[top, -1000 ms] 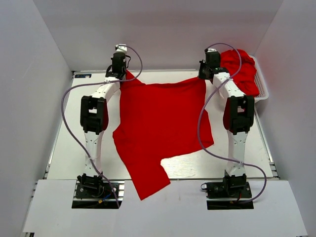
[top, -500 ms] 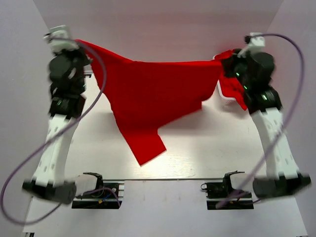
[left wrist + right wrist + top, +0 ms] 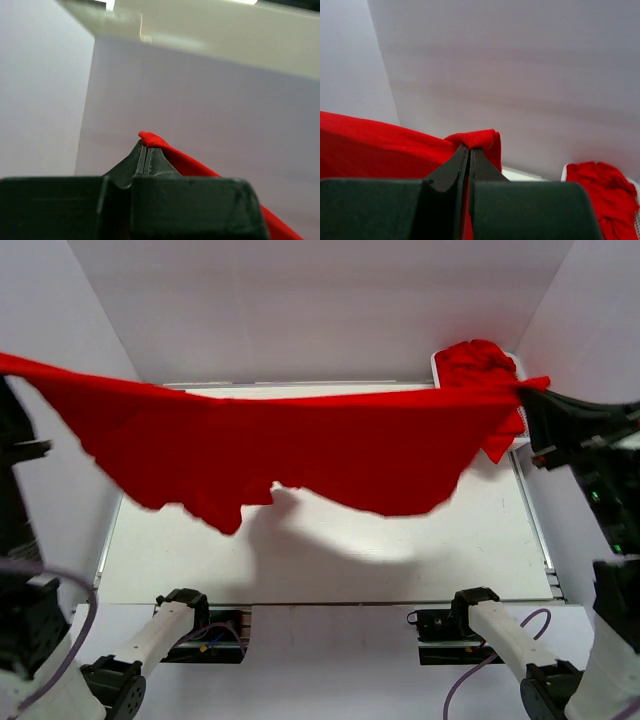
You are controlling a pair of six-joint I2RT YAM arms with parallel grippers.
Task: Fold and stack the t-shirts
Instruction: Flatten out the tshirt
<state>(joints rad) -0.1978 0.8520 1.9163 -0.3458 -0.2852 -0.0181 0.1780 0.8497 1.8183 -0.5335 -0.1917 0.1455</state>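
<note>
A bright red t-shirt (image 3: 300, 455) hangs stretched wide in the air across the table, held high at both ends. My left gripper (image 3: 145, 147) is shut on its left corner (image 3: 150, 137), at the far left edge of the top view. My right gripper (image 3: 469, 150) is shut on its right corner (image 3: 480, 137), seen at the right of the top view (image 3: 530, 405). The shirt's lower edge droops in folds above the table. More red t-shirts (image 3: 483, 370) lie heaped in the white basket at the back right, also seen in the right wrist view (image 3: 602, 192).
The white slotted basket (image 3: 437, 362) stands at the table's back right corner. The white table (image 3: 330, 560) lies under the hanging shirt, with white walls on three sides. Both arm bases sit at the near edge.
Both arms have swung up and outward, lifting the shirt off the table and pulling it taut and much wider. The shirt no longer touches the table.
</note>
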